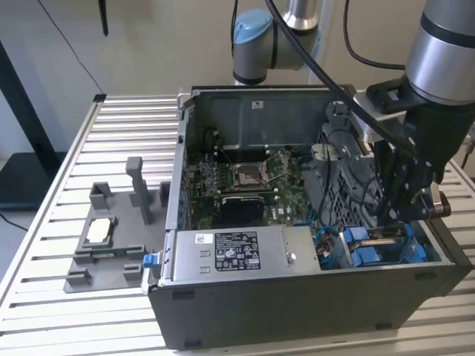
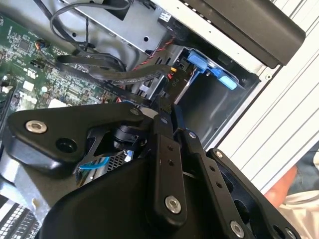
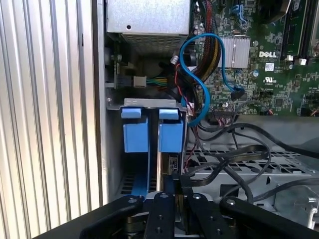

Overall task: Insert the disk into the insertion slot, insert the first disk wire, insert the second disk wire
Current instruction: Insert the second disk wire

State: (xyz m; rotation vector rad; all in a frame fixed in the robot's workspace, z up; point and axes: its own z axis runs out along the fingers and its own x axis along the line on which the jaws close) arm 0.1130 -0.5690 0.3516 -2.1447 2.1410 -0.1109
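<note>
Blue plastic marks the task's thing: the disk [image 3: 167, 134] stands on edge in its carrier in the drive bay at the case's front corner, beside a second blue carrier [image 3: 135, 133], and the same blue tabs [image 1: 369, 248] show in the exterior view at the exterior view's right end of the open computer case [image 1: 297, 311]. The claw [image 3: 174, 191] hangs low over that bay; in the first wrist view its black fingers [image 3: 160, 209] stand close together right at a dark connector [image 3: 185, 180] on the end of a black wire [image 3: 234, 162], though whether they pinch it or only touch it I cannot tell, since the linkage covers the tips. I judge the disk to be dense and rigid, with slick metal faces and delicate insides, so the plastic carrier tabs are the sensible place to hold it; the wire is limp along its length and stiff only at its plug, which is the part to grip squarely. Hard to make out: the socket on the disk's edge, hidden under the claw; how deep the disk sits in its slot; and which of the tangled black leads and the blue cable [image 3: 199, 74] belongs to it. In the second wrist view the claw's body blocks the bay floor. The slatted metal surface [image 1: 126, 119] also carries a grey fixture [image 1: 111, 237].
</note>
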